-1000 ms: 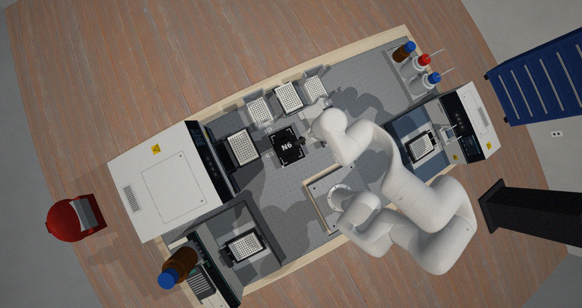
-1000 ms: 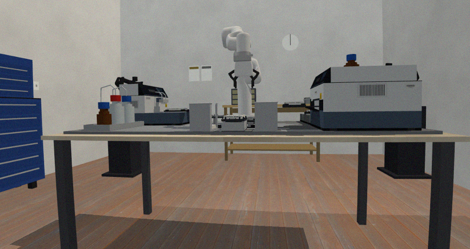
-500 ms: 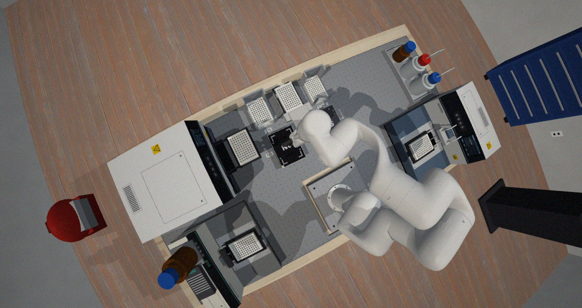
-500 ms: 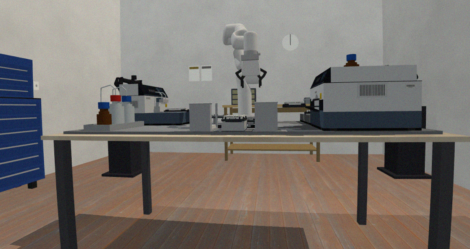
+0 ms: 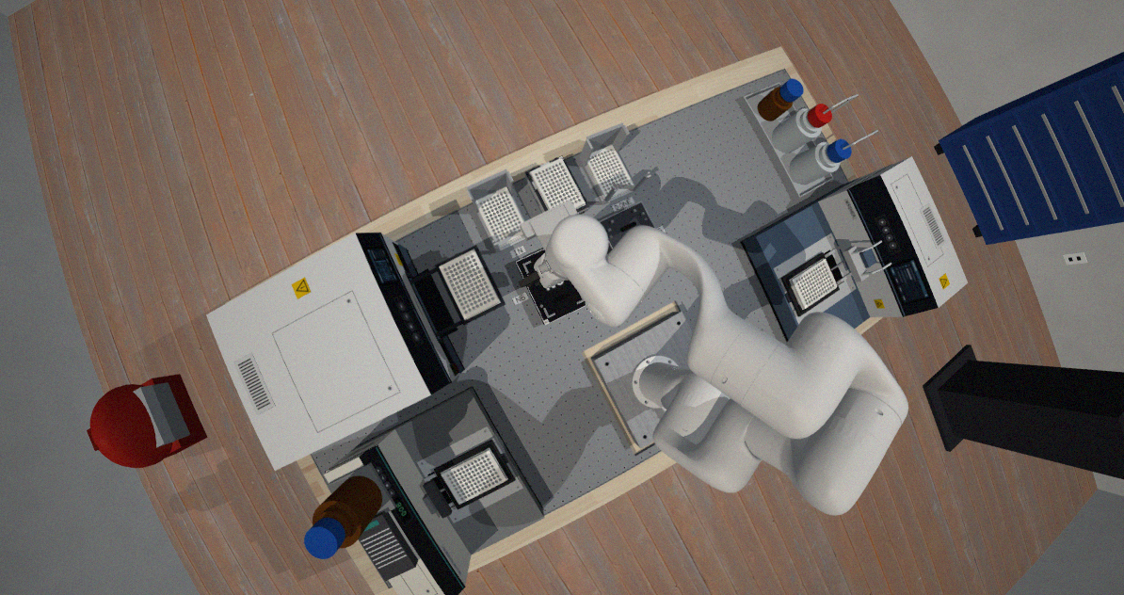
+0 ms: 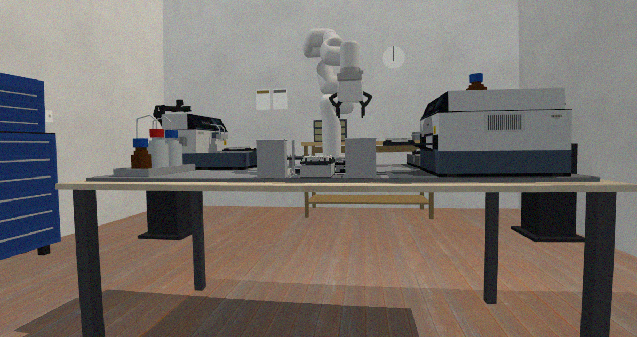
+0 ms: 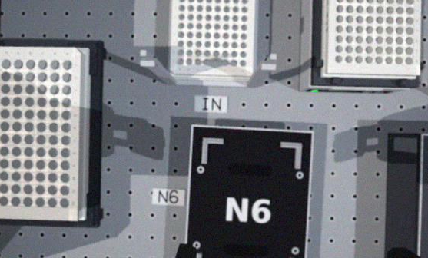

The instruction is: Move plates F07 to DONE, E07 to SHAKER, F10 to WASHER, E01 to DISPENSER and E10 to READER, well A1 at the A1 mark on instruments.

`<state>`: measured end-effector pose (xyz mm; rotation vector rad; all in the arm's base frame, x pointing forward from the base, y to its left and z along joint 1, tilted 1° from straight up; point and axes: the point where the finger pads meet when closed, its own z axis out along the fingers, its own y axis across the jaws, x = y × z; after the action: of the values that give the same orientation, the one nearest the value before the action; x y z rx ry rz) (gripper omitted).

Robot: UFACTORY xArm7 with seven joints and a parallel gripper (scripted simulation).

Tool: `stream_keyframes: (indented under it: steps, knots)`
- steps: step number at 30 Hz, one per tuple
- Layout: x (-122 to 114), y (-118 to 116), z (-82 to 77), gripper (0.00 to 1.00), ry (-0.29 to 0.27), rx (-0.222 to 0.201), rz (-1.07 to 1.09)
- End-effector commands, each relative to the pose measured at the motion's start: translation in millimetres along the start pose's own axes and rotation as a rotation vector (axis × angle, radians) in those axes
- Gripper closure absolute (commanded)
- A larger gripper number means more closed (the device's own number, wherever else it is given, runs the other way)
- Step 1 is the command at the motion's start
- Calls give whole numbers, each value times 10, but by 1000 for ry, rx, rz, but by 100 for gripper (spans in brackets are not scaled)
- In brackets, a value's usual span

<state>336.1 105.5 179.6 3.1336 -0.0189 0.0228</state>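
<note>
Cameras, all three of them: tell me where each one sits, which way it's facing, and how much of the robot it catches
Top: overhead, looking straight down on the deck; the whole arm shows.
Exterior: low, in front of the table, level towards the back wall; the arm's upper part and open gripper show.
Wrist: on the arm, looking down at nest N6 and the IN label; only dark fingertips at the bottom edge.
Shared: N6 appears in top and wrist views.
</note>
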Motion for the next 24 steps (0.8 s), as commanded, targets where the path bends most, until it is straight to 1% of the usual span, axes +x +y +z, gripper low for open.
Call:
stream_keyframes:
  steps: [1, 12, 14, 24]
  knots:
    - [47, -97, -16, 0, 5, 2, 0]
    - [167, -444, -16, 0, 5, 2, 0]
    - [167, -444, -16, 0, 5, 2, 0]
    - [276, -760, -17, 0, 5, 2, 3]
